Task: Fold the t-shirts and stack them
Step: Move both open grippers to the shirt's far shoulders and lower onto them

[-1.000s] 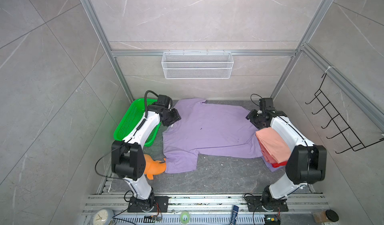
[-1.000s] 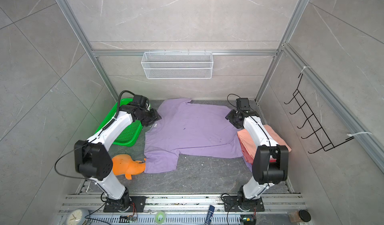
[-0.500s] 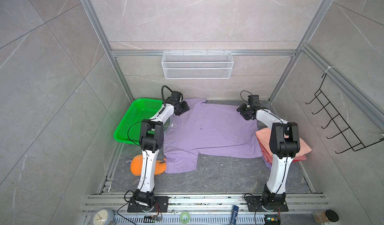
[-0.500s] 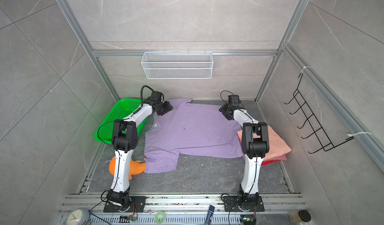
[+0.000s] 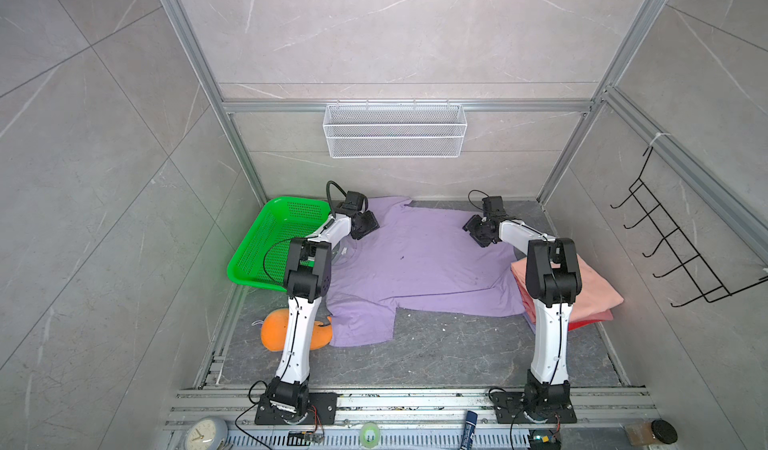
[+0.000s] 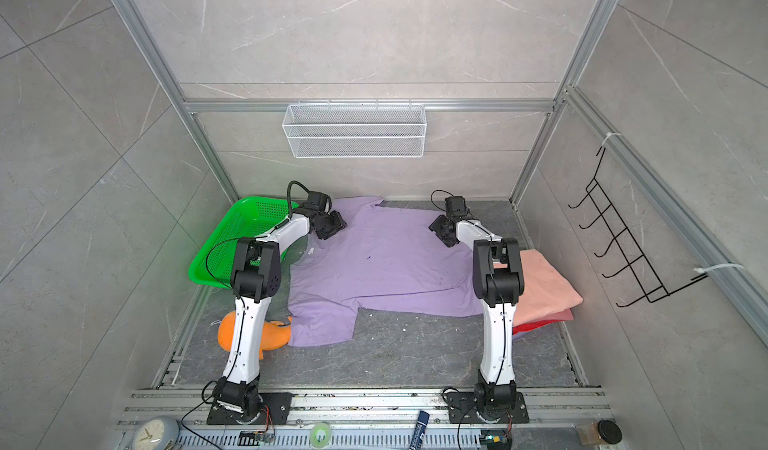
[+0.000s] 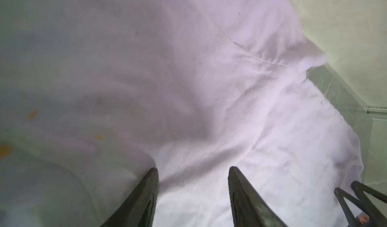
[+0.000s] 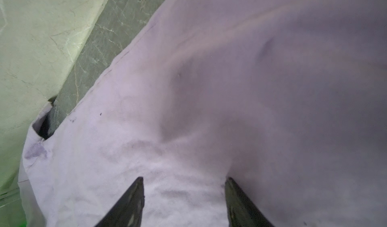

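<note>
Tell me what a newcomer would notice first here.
A big purple shirt lies spread flat in the middle, with the left gripper and right gripper, both open, over its far edge. A bright green basket sits at far left and an orange plush at near left. A folded, pink-topped stack lies at right.

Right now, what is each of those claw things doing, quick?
Left gripper: open, over the lilac t-shirt, holding nothing.
Right gripper: open, holding nothing.

White arms (image 5: pixel 297 335), black joints (image 5: pixel 308 270), looping cables (image 5: pixel 264 261)
</note>
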